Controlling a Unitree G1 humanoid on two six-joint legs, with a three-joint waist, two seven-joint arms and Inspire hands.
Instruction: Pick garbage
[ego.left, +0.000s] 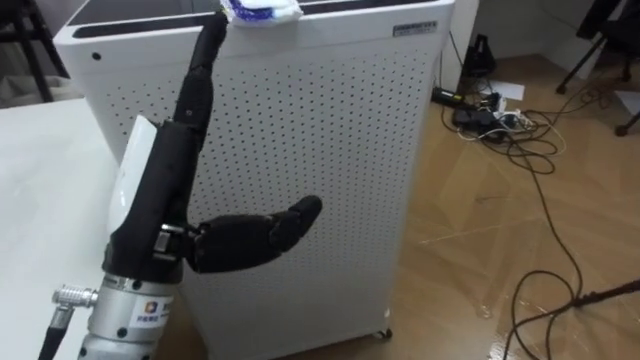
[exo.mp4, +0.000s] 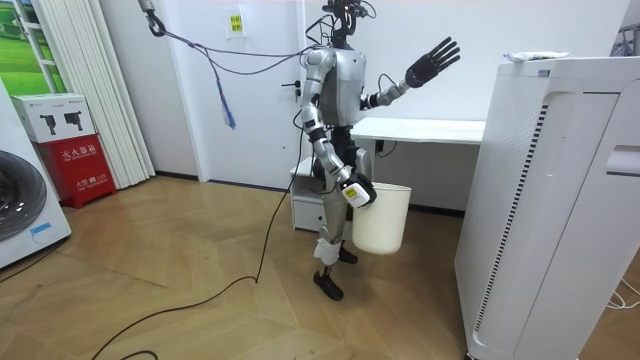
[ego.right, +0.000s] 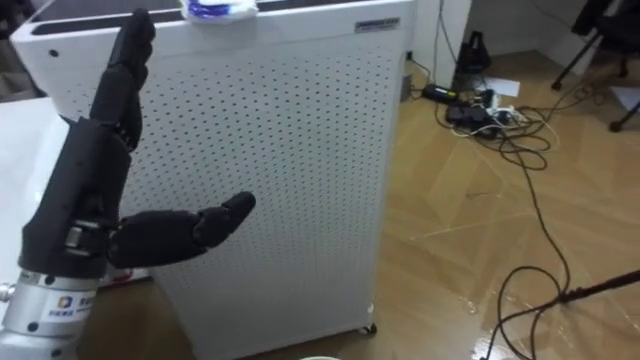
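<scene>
Left eye view: garbage (ego.left: 262, 11) lies on the purifier's (ego.left: 300, 150) top. The left hand (ego.left: 165, 185), fingers straight and spread, is held up near it, likely to grasp. The right hand (exo.mp4: 356, 192) carries a bucket (exo.mp4: 382, 218) to receive it; its grip is indiscernible.

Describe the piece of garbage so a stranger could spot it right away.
Find the tall white perforated cabinet on the wood floor. On its flat top, at the front edge, lies a crumpled white-and-blue wad, the only loose thing there, right by the raised, open left hand.
</scene>
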